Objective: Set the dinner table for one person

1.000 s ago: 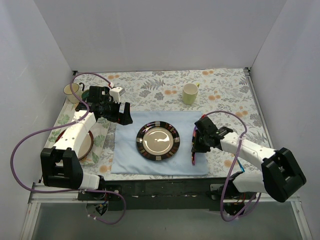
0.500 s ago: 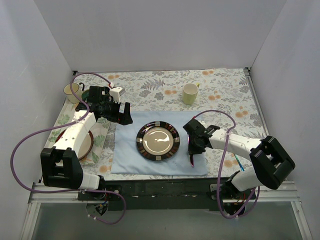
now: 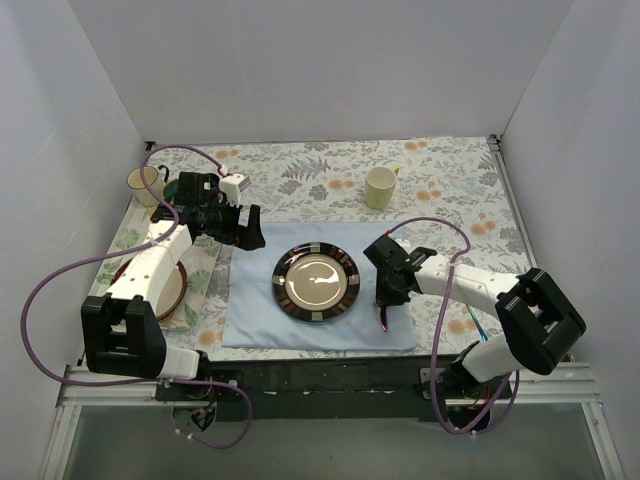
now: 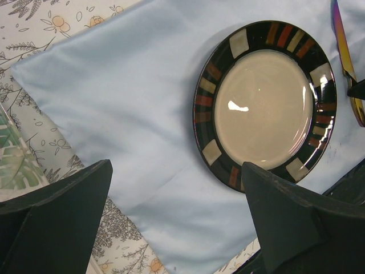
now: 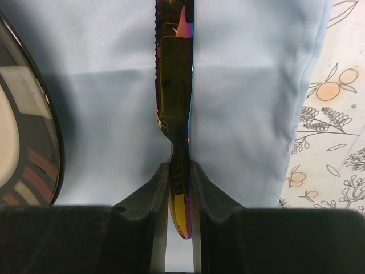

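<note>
The dinner table [image 3: 455,180] has a fern-and-flower cloth with a light-blue mat [image 3: 250,310] on it. A dark striped plate [image 3: 316,282] sits in the middle of the mat. My right gripper [image 3: 386,293] is shut on an iridescent knife [image 3: 384,320], just right of the plate and low over the mat. In the right wrist view the knife [image 5: 175,85] runs straight ahead between my fingers [image 5: 155,194], with the plate rim [image 5: 28,148] at the left. I cannot tell if the knife touches the mat. My left gripper [image 3: 246,228] is open and empty over the mat's far left corner; its wrist view shows the plate [image 4: 265,105].
A green mug [image 3: 379,187] stands behind the mat. A yellow cup [image 3: 143,182] is at the far left. A floral tray [image 3: 200,265] at the left holds a brown plate [image 3: 168,290]. Thin blue-green utensils [image 3: 472,326] lie right of the mat.
My right gripper has moved only a little with the knife, still just beside the plate. The left arm has not moved.
</note>
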Controlling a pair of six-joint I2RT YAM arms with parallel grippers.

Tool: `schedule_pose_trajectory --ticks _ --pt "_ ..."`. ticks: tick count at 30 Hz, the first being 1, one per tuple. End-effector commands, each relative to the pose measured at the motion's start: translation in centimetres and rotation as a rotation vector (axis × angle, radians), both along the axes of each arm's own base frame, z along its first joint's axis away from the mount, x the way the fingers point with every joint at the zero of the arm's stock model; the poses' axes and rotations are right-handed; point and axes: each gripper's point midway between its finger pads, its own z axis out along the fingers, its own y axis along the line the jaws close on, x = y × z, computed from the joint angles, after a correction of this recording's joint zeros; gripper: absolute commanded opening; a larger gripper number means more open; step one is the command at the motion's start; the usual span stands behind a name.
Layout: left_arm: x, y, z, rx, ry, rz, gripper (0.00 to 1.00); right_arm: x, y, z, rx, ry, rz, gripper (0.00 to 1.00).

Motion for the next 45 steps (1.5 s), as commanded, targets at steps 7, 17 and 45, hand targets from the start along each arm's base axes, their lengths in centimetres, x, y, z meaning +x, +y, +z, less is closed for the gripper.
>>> schedule_pose_trajectory --ticks 7,17,45 --pt "0.0 0.0 0.6 -0.007 -0.015 -0.016 0.98 4.0 0.6 7.0 -0.055 -0.130 0.008 0.67" --pt "0.0 -0.1 1.0 -0.008 -0.026 -0.020 0.98 7.9 -12.1 11.8 -0.175 -0.237 0.021 0.88" --pt "-0.4 -0.3 0.9 -0.017 -0.017 -0.043 0.98 5.0 -20.1 -0.3 -0.181 0.161 -0.010 0.18"
